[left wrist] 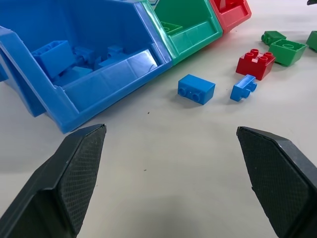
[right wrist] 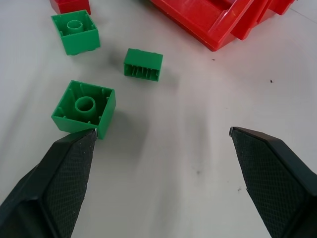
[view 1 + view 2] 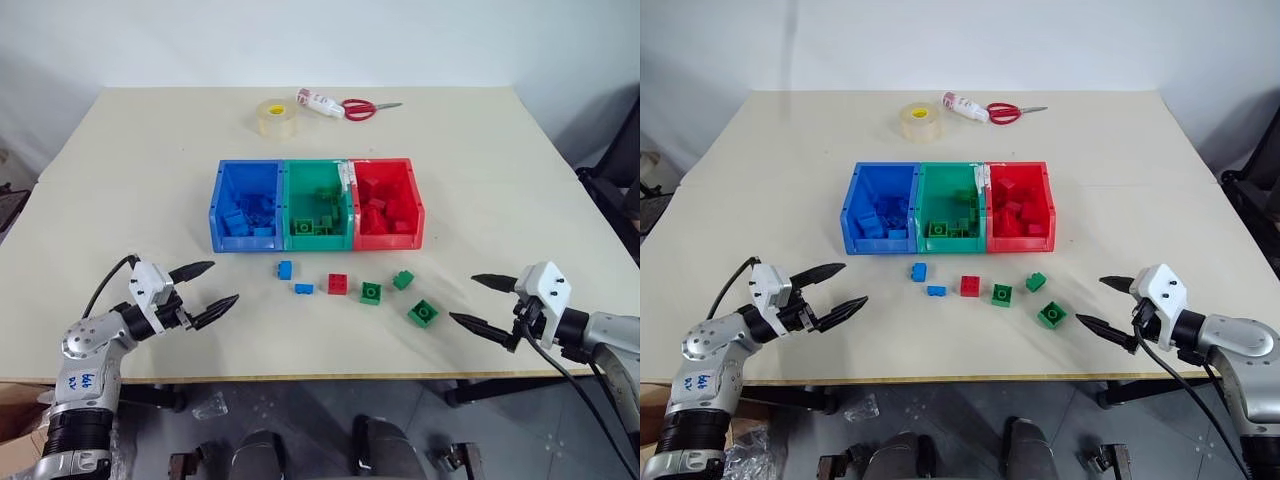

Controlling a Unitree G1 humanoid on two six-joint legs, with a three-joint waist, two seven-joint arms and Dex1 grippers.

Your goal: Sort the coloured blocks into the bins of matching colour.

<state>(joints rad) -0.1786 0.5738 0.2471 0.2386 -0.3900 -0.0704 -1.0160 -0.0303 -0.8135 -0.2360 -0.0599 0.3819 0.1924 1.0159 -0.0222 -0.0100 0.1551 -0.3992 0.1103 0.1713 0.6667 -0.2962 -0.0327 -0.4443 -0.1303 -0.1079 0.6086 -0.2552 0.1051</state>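
Both jaws are spread wide and empty: the left gripper point(image 3: 207, 284) is held low over the table point(image 3: 120, 180) at the near left, the right gripper point(image 3: 478, 300) at the near right. Six blocks lie loose before the bins point(image 3: 316, 204): two blue point(image 3: 285, 268), one red point(image 3: 338, 284), three green point(image 3: 422, 313). More blocks are seen inside each bin.

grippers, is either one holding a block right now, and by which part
Nothing is held. The left gripper and the right gripper both hover open over the table, and the loose blocks lie untouched in front of the bins.
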